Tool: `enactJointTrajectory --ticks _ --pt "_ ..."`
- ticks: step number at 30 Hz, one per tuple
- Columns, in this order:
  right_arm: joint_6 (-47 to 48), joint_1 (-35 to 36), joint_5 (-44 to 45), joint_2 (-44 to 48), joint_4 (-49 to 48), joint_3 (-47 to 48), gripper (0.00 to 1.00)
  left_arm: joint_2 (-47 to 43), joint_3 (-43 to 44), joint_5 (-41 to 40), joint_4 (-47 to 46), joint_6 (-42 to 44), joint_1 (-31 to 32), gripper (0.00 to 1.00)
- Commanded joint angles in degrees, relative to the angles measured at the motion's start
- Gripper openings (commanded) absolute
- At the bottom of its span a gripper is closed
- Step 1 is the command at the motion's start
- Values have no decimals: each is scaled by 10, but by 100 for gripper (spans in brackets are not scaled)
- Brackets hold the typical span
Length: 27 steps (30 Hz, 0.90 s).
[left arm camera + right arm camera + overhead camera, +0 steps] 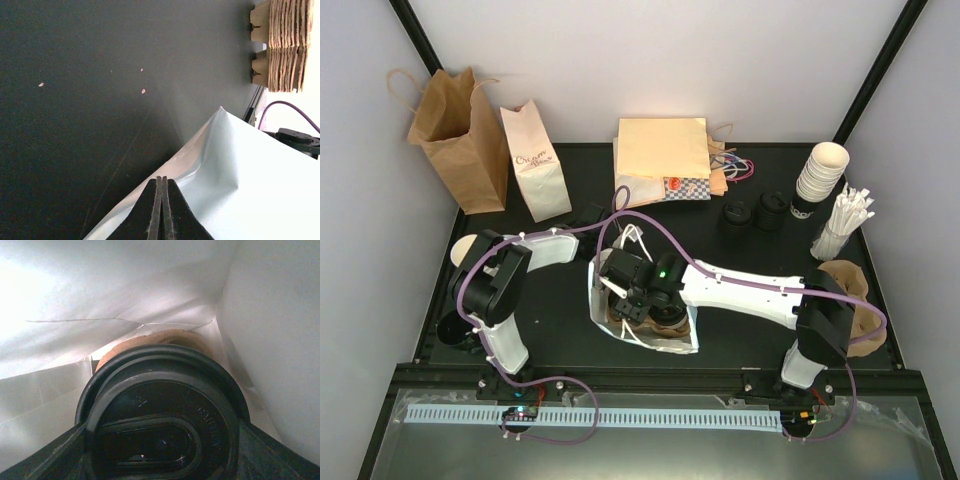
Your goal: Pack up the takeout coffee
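Note:
A white paper bag stands open in the middle of the table, with a brown cup carrier inside. My right gripper reaches down into it. In the right wrist view the takeout coffee's black lid fills the space between my fingers, with white bag walls all round and the brown carrier just behind it. The cup body is hidden. My left gripper is shut on the bag's edge, at the bag's back rim in the top view.
At the back stand a brown paper bag, a white printed bag and a pile of flat bags. Black lid stacks, stacked cream cups, white sticks and stacked carriers fill the right side.

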State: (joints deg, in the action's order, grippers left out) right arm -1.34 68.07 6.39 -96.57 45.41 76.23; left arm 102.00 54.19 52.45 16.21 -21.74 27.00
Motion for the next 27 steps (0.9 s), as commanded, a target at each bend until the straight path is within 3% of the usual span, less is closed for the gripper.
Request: enactJointTrajectory --ticks 1,18,27 --pt "-5 -1 -77 -71 39 -43 43 -4 7 33 31 -10 12 2" --pt "-9 -30 -104 -79 46 -41 43 3 3 28 31 -10 11 1" --pt "-22 6 20 -53 45 -51 42 4 0 29 30 -9 12 1"
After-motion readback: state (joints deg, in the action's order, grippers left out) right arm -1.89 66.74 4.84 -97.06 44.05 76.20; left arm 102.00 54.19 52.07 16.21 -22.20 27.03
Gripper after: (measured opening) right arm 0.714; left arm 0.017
